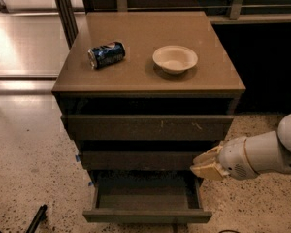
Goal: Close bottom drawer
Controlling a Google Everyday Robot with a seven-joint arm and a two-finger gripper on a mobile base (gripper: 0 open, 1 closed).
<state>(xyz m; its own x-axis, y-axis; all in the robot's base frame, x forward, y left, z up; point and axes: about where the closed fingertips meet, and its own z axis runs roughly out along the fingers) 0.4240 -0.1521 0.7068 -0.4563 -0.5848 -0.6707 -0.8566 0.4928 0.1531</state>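
Observation:
The bottom drawer (148, 215) of the dark grey-brown cabinet (150, 79) stands pulled out toward me, its shallow tray (144, 196) bare inside. The middle drawer (140, 159) and the wide top drawer (148, 126) with pale scratches sit further in. My gripper (203, 165), pale yellow on a white arm (262, 154) coming in from the right, hovers by the right end of the middle drawer, just above the open drawer's right rear corner. It holds nothing that I can see.
A blue can (106, 54) lies on its side and a white bowl (175, 58) stands on the cabinet top. A dark object (37, 218) lies on the speckled floor at the lower left. Metal posts (65, 8) stand behind the cabinet.

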